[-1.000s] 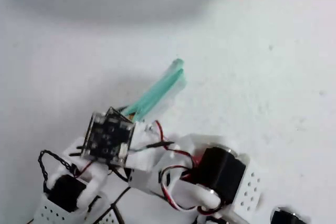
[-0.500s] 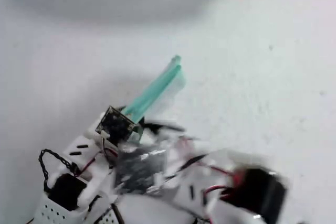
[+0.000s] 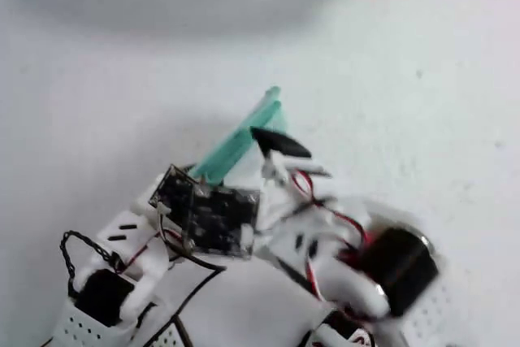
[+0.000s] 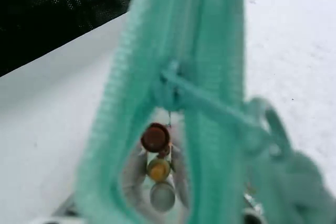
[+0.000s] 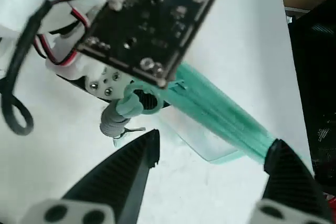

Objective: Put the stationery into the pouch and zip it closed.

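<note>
Your pouch (image 3: 240, 137), teal mesh, sits left of the middle of the white table (image 3: 406, 79) and nearer its far edge than its near one. It stands on its long edge and slants from the arms toward the far right. Your left gripper (image 5: 113, 88) is clamped on the pouch's near end, under that arm's camera board (image 3: 207, 213), so this end is boxed in by both arms. In the left wrist view the pouch's mouth gapes close in front of you. The stationery (image 4: 155, 136) is inside it: three round ends in a row, reddish-brown, yellow and grey. The teal zip pull (image 5: 143, 103) hangs at the held end, right beside the left gripper. Your right gripper (image 5: 215, 148) is spread wide. Its two dark fingers (image 5: 126, 174) straddle the pouch's length without touching it. From above, one of them lies just beside the pouch's far half on the right. Beyond the pouch's far tip, broad white tabletop runs to the far edge. The same open surface stretches to the right edge and along the left side.
</note>
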Robot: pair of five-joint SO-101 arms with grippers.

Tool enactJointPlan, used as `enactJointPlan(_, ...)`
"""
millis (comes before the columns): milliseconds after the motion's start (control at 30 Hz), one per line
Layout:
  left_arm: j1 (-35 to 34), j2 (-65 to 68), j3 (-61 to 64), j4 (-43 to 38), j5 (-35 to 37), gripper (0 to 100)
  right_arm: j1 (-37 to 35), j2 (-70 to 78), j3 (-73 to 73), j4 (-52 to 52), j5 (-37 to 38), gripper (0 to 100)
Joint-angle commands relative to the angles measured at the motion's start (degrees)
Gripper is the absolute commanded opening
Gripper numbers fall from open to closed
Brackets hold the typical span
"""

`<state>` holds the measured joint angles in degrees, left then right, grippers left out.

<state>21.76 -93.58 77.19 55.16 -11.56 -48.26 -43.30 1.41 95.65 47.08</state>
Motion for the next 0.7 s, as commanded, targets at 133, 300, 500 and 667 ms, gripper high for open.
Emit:
enactJointPlan(133,0.31,0.22,-3.16,0.0,-0.35,2,1.27,11.65,-2.73,-0.66,10.46,36.5)
enactJointPlan(300,0.31,0.22,-2.99,-0.26,-1.67,2,2.68,14.99,-5.54,-3.91,11.78,30.9)
enactJointPlan(500,0.31,0.22,-3.16,-0.35,-1.93,3,5.23,14.9,-1.85,-4.0,20.48,3.6)
enactJointPlan(667,-2.15,0.22,-6.33,2.55,3.52,22,7.34,11.56,-1.58,-4.44,8.79,2.1)
